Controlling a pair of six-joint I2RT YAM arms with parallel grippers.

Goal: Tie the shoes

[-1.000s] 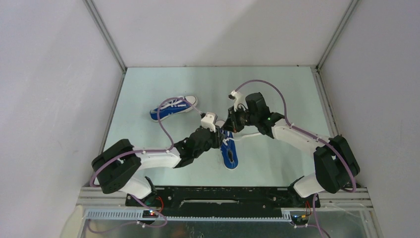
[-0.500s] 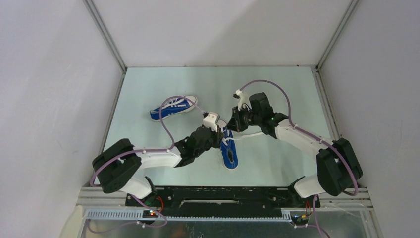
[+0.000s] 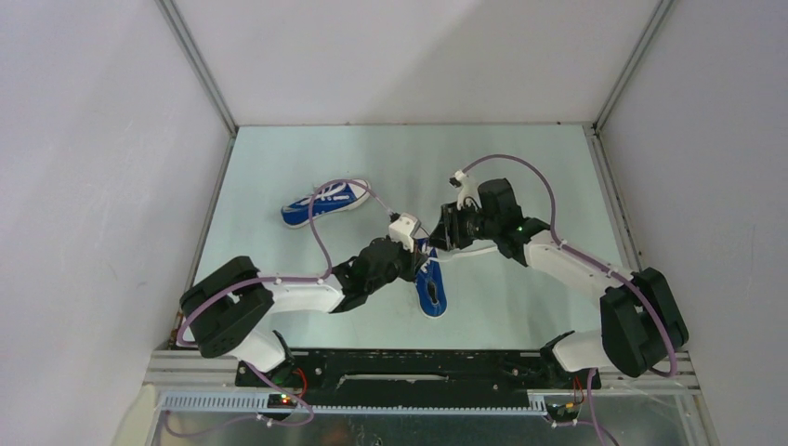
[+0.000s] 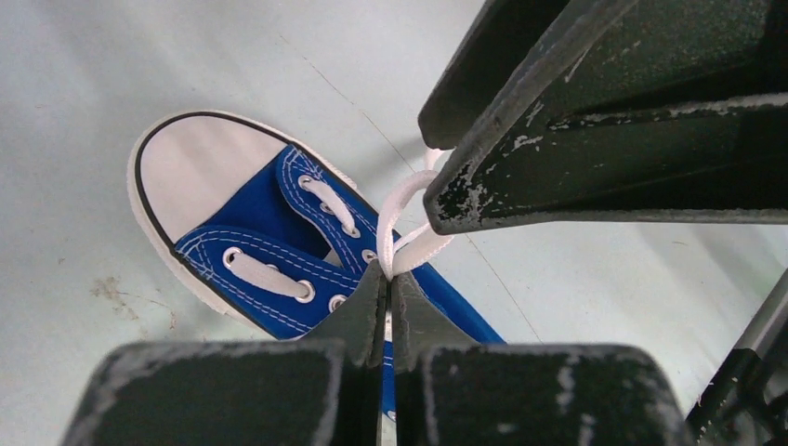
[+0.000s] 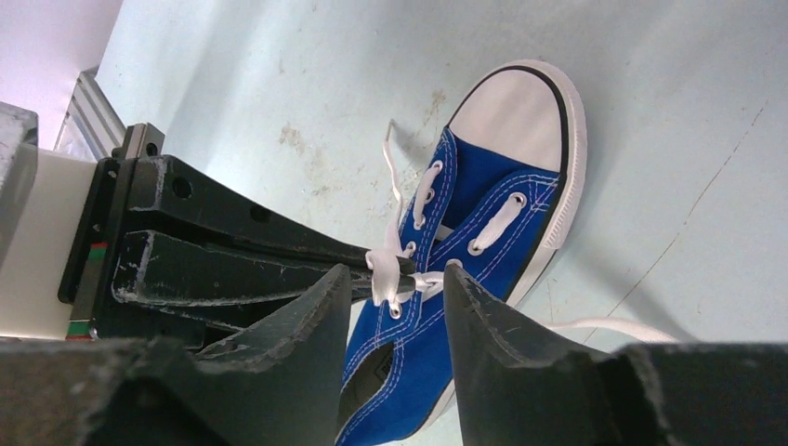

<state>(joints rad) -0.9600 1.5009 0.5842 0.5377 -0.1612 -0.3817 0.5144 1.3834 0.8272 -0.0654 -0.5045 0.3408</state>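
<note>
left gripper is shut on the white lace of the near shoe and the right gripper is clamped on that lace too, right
Not quite. The right gripper is open, not clamped: the right wrist view shows its fingers spread apart on either side of the lace. The rest holds: the left gripper is shut on the white lace of the near shoe.

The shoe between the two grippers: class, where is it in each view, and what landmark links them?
Top external: shoe just below centre.
Left wrist: shoe left of centre, toe upper left.
Right wrist: shoe right of centre, toe uppermost.
Landmark: left gripper shut on its lace.
</note>
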